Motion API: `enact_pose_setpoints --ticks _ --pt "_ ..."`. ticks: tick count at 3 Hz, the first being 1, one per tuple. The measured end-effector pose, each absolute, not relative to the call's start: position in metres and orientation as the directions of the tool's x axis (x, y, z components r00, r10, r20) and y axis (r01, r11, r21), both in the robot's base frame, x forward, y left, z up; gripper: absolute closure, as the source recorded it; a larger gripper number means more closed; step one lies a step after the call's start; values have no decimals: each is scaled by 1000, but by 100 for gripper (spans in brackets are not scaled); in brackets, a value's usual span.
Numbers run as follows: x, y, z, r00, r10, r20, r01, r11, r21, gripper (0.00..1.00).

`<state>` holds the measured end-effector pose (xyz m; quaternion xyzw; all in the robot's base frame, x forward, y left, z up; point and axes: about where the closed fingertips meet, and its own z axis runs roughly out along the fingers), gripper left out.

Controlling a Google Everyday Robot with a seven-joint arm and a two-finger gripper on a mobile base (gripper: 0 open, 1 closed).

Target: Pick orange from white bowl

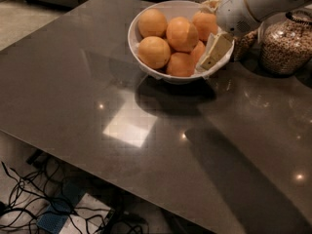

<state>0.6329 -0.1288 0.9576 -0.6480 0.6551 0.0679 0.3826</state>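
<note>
The white bowl (pixel 132 42) stands at the back of the dark table and holds several oranges (pixel 181 33). My gripper (pixel 213 28) comes in from the upper right on a white arm (pixel 253 4) and is at the bowl's right rim. It is open: one cream finger (pixel 216 51) reaches down inside the right rim and the other fingertip (pixel 209 4) shows at the far rim. The rightmost orange (pixel 203 22) lies between them. I cannot tell whether they touch it. Part of the bowl's right side is hidden by the arm.
A glass jar of grain (pixel 285 45) stands right of the bowl, with a second jar (pixel 243 45) partly hidden behind the arm. The dark glossy table (pixel 122 106) stretches forward and left. Cables (pixel 53 204) lie on the floor below its front edge.
</note>
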Motion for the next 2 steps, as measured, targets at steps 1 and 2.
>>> enact_pose_setpoints --ticks 1,2 --pt "642 -124 957 156 -803 -576 -897 130 -423 6" --pt "650 -120 957 175 -804 -569 -895 111 -433 11"
